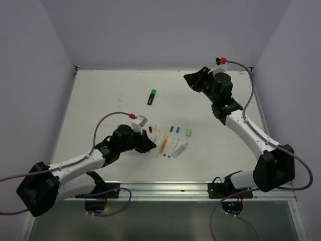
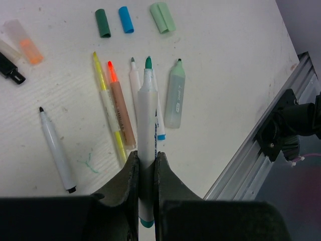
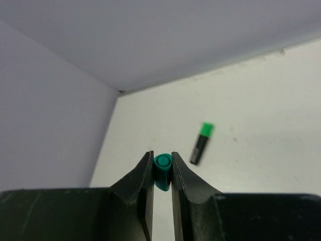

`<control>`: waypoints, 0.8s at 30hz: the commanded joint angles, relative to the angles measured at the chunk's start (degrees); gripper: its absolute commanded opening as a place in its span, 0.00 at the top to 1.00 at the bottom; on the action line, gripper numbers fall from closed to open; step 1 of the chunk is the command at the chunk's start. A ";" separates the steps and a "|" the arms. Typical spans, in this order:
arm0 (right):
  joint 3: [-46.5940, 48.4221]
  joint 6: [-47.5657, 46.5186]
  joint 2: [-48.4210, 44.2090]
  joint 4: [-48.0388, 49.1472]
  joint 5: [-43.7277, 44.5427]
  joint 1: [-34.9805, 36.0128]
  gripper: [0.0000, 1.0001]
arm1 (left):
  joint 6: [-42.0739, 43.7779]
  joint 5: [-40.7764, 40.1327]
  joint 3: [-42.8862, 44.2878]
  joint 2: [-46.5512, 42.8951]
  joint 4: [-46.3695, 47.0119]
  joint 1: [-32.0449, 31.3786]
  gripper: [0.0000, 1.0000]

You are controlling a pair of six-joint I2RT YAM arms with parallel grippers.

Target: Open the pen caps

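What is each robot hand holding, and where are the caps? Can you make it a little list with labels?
Left gripper: shut on the teal-tipped pen, cap off
Right gripper: shut on the teal cap, held up in the air
Loose caps: dark green cap, blue cap, pale mint cap
Capped: black marker with a bright green cap, lying apart from the rest

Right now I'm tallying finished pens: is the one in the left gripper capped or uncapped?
Uncapped. The pen clamped in the left gripper shows its bare green tip, and the right gripper holds a teal cap.
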 commanded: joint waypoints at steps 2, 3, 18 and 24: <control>-5.13 -7.15 -4.40 -17.05 7.96 0.05 1.00 | 1.53 -5.30 8.77 6.93 -3.08 -4.70 1.00; -6.79 -7.51 -4.92 -18.99 9.12 -0.03 1.00 | 1.61 -6.27 10.35 8.59 -3.78 -5.76 1.00; -17.44 -9.54 -1.07 -28.41 14.32 -0.30 1.00 | 0.74 -11.99 41.29 43.67 -16.09 -21.93 1.00; -18.32 -9.63 -0.10 -27.71 13.09 -0.30 1.00 | -0.41 -14.80 46.58 50.96 -20.39 -23.08 1.00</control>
